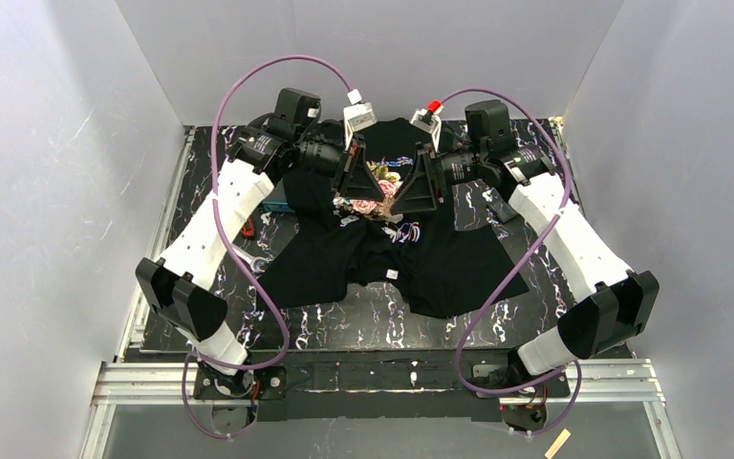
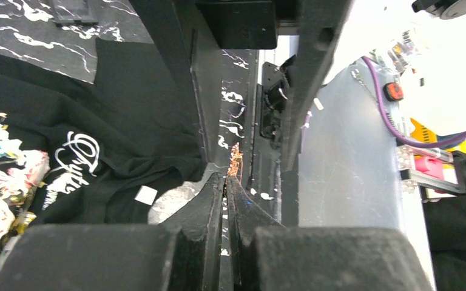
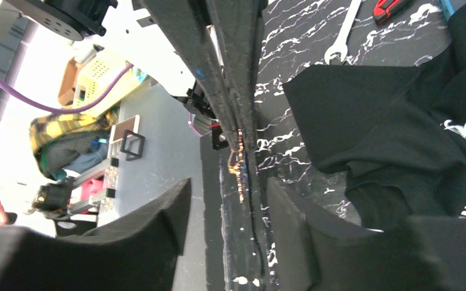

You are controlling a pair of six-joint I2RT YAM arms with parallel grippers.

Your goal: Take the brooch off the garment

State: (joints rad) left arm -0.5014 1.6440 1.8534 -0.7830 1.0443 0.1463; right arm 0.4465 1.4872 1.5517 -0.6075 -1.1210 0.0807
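**Top external view: both arms meet over the shirt, with the brooch in the left claw**

The dark marbled table [image 1: 363, 320] carries the garment [image 1: 440, 268], a black T-shirt lying rumpled across the middle, rose print toward the far side. Both arms reach in from the near edge and meet above that print.

In its own wrist view the left gripper [image 2: 226, 182] is pinched tight, fingertips together. The right gripper [image 3: 229, 188] stands part-way apart and grips nothing, with one pad on either side of the left claw's long fingers.

The brooch [image 2: 235, 159], a thin coppery piece, is nipped at the left fingertips. It hangs in the gap between the right pads with bare table behind it, and the shirt lies off to one side. No cloth appears to cling to it, so it looks already free of the fabric.

The step in hand is probably carrying it clear. To do that well:

- Hold the left pinch firm, since the piece is slender and caught only at the tips.
- Draw the right claw straight back without narrowing it, so neither pad knocks the brooch.
- Move the left arm sideways off the shirt and set the brooch on bare tabletop.
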